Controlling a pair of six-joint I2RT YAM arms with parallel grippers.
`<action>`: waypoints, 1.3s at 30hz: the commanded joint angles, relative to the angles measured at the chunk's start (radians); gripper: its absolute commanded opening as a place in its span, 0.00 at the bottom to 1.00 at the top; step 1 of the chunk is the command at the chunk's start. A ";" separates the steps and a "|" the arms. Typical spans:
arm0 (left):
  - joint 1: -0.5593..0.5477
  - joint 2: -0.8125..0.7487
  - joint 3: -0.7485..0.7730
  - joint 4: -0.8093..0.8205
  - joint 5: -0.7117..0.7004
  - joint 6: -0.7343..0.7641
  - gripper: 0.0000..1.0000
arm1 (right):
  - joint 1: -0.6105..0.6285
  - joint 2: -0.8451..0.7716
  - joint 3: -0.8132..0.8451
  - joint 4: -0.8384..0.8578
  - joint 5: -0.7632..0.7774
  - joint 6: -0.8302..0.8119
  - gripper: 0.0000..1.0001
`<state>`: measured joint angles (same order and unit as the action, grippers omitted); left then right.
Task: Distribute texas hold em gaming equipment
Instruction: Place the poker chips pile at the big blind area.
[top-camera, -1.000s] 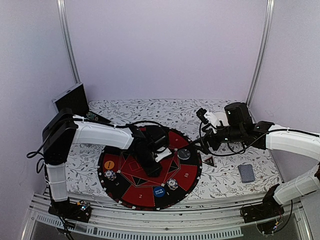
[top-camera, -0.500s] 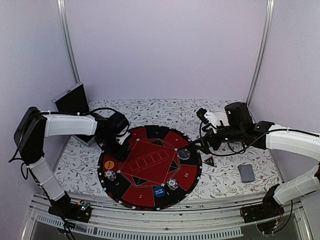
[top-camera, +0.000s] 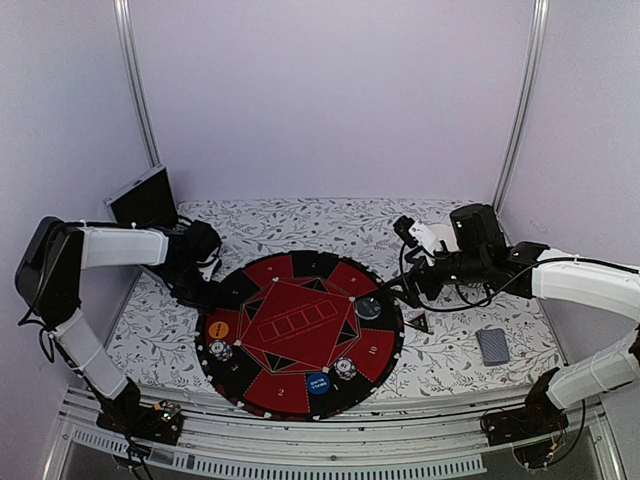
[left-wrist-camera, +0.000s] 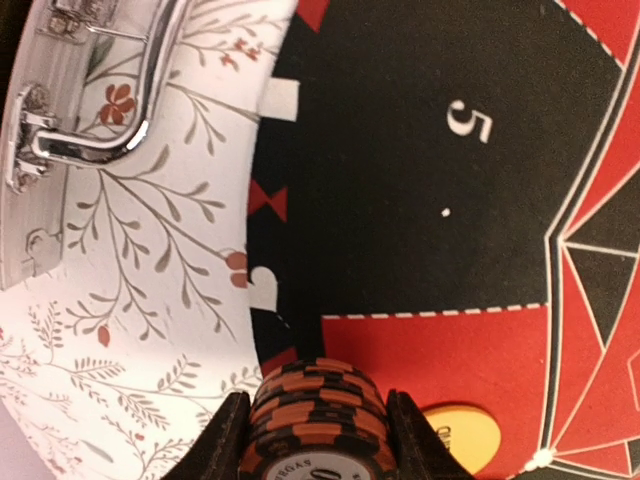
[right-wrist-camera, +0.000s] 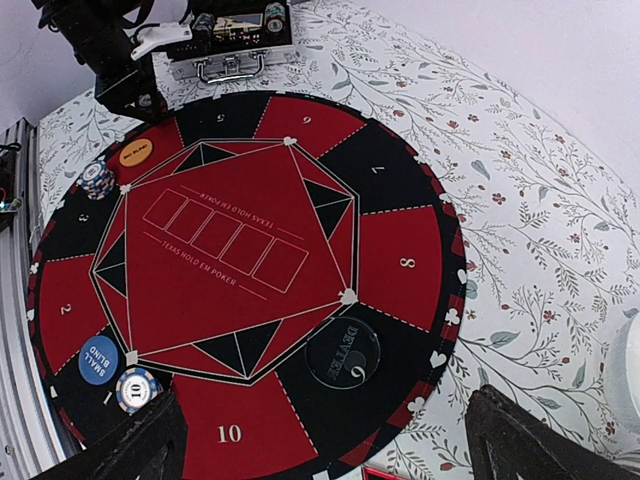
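One stack of orange-and-black poker chips (left-wrist-camera: 318, 420) is sitting clamped between the fingers of the left end effector (left-wrist-camera: 320, 445), which is now hanging at the 10 o'clock rim of the round poker mat (top-camera: 300, 300), near the aluminium chip case (top-camera: 150, 200). A second ago that arm was reaching over the mat's centre, and it has been swinging outward since. I judge it is carrying this stack toward a seat that has none yet. Two chip stacks are already resting on the mat, at 8 o'clock (top-camera: 220, 351) and 5 o'clock (top-camera: 345, 368).

From the left wrist view the held stack is hovering over a red segment just inside the rim, beside the black segment marked 5 (left-wrist-camera: 468, 125), with the orange button (left-wrist-camera: 455, 440) just beside it. Whether it is touching the mat is unclear.

At 3 o'clock the right end effector (top-camera: 395, 290) has not been moving. Its fingers are standing wide apart and empty, near the dark dealer disc (top-camera: 368, 308).
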<state>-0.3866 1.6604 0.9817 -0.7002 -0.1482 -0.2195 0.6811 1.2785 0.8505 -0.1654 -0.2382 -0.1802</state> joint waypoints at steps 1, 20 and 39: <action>0.017 0.017 -0.011 0.047 -0.016 -0.006 0.00 | -0.009 -0.004 -0.011 0.000 0.002 -0.007 0.99; 0.018 0.049 -0.029 0.060 0.025 -0.030 0.43 | -0.010 -0.022 -0.005 -0.002 0.006 -0.002 0.99; -0.014 -0.151 0.275 0.039 -0.089 0.139 0.98 | -0.056 -0.096 0.071 0.033 0.252 0.085 0.99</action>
<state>-0.3904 1.5719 1.1744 -0.7078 -0.1703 -0.1719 0.6586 1.2129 0.8623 -0.1623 -0.1158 -0.1463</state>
